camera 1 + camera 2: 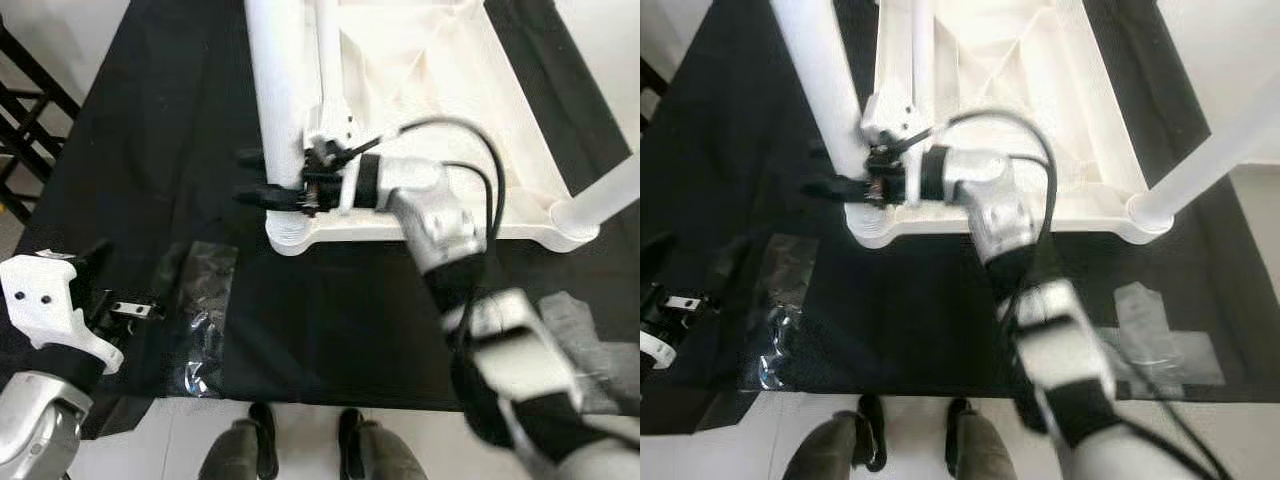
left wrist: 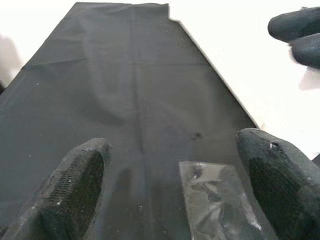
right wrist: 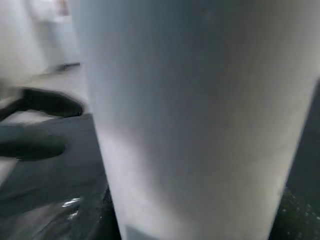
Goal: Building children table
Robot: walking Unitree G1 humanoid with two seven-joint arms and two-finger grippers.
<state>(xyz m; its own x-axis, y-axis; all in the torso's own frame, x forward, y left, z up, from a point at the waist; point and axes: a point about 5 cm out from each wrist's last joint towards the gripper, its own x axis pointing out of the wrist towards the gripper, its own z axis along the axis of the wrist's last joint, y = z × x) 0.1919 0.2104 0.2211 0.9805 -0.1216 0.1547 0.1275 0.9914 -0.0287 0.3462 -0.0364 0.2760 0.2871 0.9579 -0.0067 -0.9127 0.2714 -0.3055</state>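
Right gripper (image 1: 262,178): fingers clamped around white table leg (image 1: 275,80) at tabletop's (image 1: 450,120) seven-o'clock corner.
Left gripper (image 2: 175,180): open, idle.
Risk: leg could tilt, jamming its socket.

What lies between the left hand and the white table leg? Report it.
In the left eye view, a clear plastic bag on black cloth lies between the left hand and the white tubular table leg.
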